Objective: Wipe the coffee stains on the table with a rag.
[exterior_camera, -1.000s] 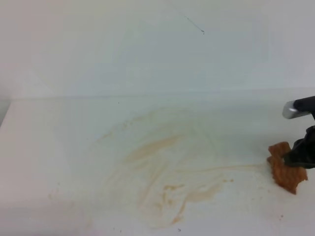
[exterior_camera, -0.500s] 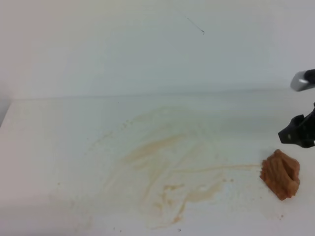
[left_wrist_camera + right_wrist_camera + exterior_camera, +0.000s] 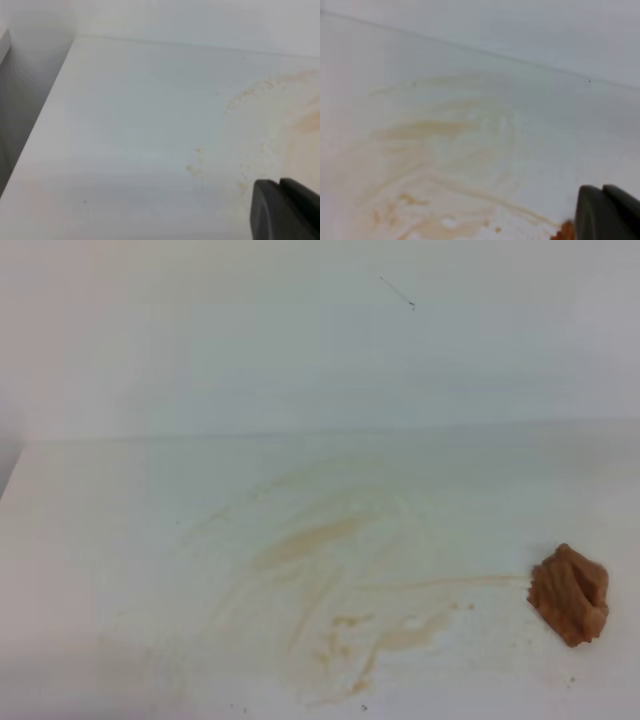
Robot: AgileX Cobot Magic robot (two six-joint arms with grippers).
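Jaws of the right gripper [image 3: 609, 212] sit together on nothing; the rag [image 3: 569, 594] lies crumpled just right of the stains [image 3: 335, 580], nearest that arm; left jaws' state unclear

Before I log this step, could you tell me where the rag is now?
In the exterior high view the rag lies bunched on the table at the right side, just right of the coffee stains.
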